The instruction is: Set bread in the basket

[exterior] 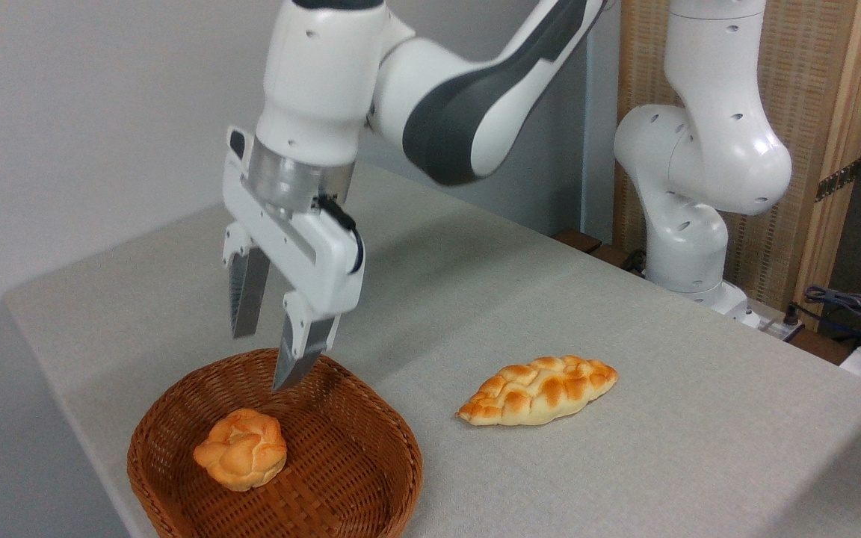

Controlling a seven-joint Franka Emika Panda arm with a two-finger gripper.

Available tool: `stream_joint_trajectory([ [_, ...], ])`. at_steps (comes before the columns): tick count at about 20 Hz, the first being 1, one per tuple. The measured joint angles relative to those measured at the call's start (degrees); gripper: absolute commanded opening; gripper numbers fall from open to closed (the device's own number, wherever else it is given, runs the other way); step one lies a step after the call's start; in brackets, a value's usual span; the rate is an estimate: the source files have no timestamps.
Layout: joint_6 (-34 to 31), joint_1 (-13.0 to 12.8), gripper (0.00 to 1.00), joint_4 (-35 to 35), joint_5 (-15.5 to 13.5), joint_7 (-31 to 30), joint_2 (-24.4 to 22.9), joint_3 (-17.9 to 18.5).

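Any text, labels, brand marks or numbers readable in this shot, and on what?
None readable. The arm and gripper show no legible logo or label. The bun, basket, loaf and table carry no print. The dark strip on the wooden panel is too small to tell.

Glossy white Panda arm (475, 97) with dark grey joint panels, small round screw recesses along its shells, brushed-metal wrist ring, short black cable looped beside a white gripper (262, 359), two grey ribbed fingers (247, 295).
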Motion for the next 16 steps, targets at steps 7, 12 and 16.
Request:
stream_joint_trajectory([
  [7,-20.85,0.94,1.0,8.24,6.9,-5.56,-2.73,-0.49],
  [12,-26.79,1.4,1.0,11.33,14.89,-12.36,-2.82,-6.65],
  [16,-30.26,1.96,1.0,15.47,15.2,-12.55,-1.99,-6.66],
])
